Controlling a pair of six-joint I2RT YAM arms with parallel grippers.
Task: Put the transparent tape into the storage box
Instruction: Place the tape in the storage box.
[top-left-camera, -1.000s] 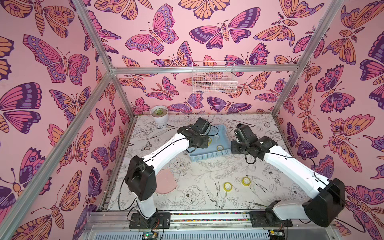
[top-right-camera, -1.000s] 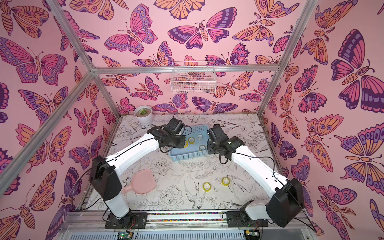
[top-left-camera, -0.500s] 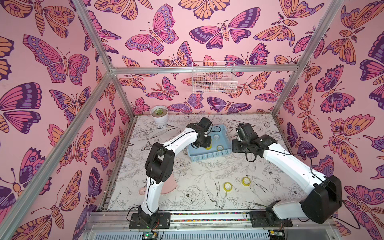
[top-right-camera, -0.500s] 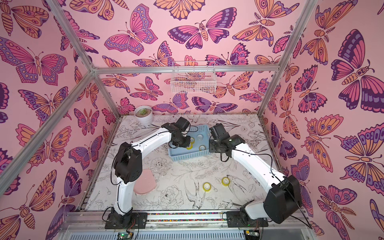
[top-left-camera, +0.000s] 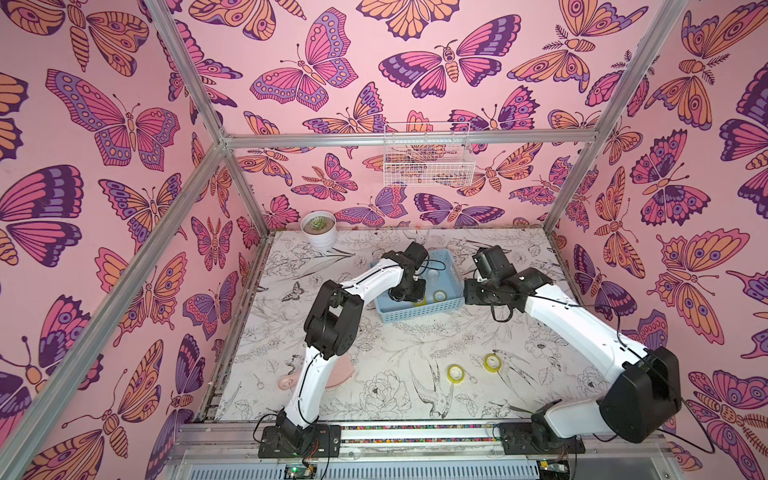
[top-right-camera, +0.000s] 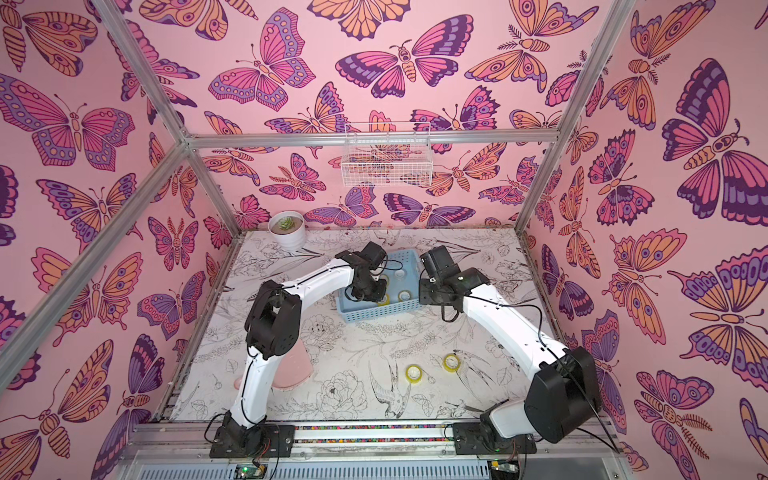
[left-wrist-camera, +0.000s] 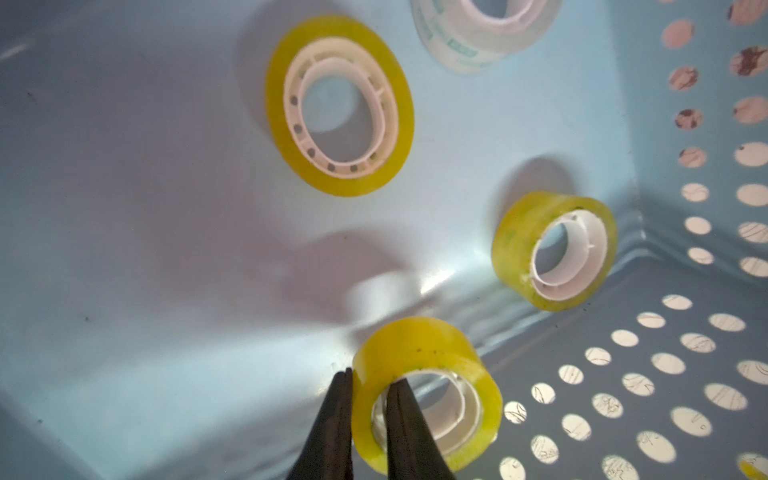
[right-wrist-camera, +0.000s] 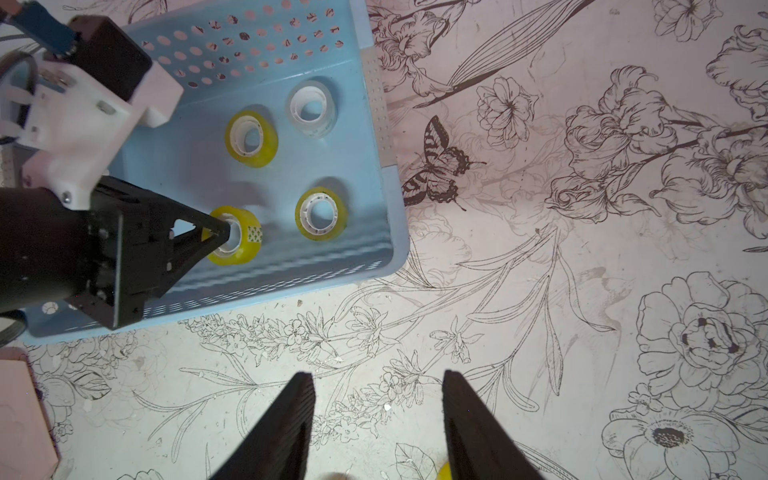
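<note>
My left gripper reaches down inside the storage box, a light blue basket. It is shut on the wall of a yellow tape roll, one finger in the core and one outside. Lying on the box floor are two more yellow rolls and a colourless roll. Two yellow rolls lie on the table nearer the front. My right gripper hangs open over the table beside the box, holding nothing.
A pink hand mirror lies partly under the left arm at the front left. At the back left corner stands a white pot with a succulent. A white wire basket hangs on the back wall.
The left arm's elbow has swung in towards the middle and sunk, and its gripper has gone lower into the box with the roll. The right arm has barely moved.
</note>
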